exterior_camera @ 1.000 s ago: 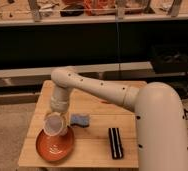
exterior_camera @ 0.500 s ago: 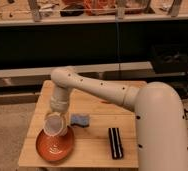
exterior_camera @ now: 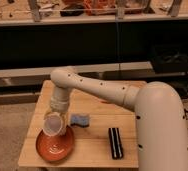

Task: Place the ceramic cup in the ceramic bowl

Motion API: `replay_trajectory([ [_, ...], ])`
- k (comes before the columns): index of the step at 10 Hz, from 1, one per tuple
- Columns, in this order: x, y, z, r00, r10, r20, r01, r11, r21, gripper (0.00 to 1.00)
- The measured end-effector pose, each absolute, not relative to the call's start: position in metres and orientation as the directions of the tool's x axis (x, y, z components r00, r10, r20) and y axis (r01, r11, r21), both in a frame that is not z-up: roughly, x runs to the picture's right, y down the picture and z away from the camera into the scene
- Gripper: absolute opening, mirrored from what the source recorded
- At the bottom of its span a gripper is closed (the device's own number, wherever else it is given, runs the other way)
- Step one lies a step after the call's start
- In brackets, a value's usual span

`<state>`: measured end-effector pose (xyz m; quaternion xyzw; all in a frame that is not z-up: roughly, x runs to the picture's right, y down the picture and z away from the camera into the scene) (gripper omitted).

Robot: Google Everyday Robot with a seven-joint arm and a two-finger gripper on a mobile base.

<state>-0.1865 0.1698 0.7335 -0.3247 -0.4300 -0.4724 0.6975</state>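
The pale whitish-pink ceramic cup (exterior_camera: 54, 125) is at the end of my arm, tilted with its wide rim facing the camera. It is just above the far rim of the orange-red ceramic bowl (exterior_camera: 51, 148). The bowl sits on the front left corner of the wooden table (exterior_camera: 94, 147). My gripper (exterior_camera: 56, 114) is right behind the cup and open, coming down from the white arm above. The cup hides the fingertips.
A small blue-grey lump (exterior_camera: 80, 120) lies on the table just right of the cup. A flat black rectangular object (exterior_camera: 115, 142) lies at the front right. A dark shelf unit with clutter on top stands behind the table.
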Motion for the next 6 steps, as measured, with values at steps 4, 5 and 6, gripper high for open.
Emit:
replay_trajectory([
  [4,-0.1857,0.1696,0.7329,0.204,-0.382,0.902,0.935,0.348,-0.064,0.80],
  [5,-0.1859,0.1694,0.7327,0.206,-0.382,0.901,0.935,0.349,-0.066,0.80],
  [6,-0.1860,0.1693,0.7324,0.208,-0.382,0.900,0.934,0.350,-0.068,0.80],
])
